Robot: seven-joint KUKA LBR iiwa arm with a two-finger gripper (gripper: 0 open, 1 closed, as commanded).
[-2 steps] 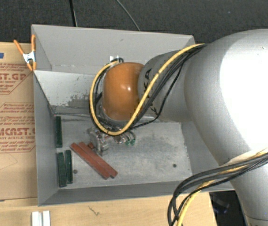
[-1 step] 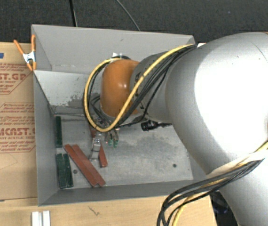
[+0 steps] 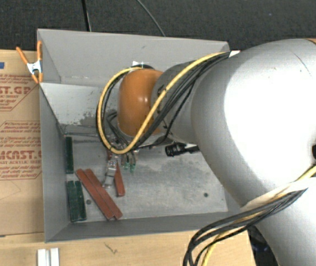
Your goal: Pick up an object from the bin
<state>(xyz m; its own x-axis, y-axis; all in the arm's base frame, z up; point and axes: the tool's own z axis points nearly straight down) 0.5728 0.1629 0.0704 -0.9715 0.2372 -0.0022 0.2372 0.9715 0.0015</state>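
Note:
My gripper [image 3: 112, 172] hangs under the orange wrist cover, low over the bin's floor left of its middle. Its tip comes down right beside a short brown stick [image 3: 120, 186] that lies just to its right. A long reddish-brown flat bar [image 3: 98, 194] lies slanted just left of and below the gripper, running toward the bin's front edge. I cannot tell whether the gripper touches either piece.
Two dark green blocks lie along the bin's left wall, a narrow one [image 3: 68, 154] farther back and a wider one [image 3: 75, 201] near the front corner. The arm covers the bin's right and back. Bare floor shows at the front right.

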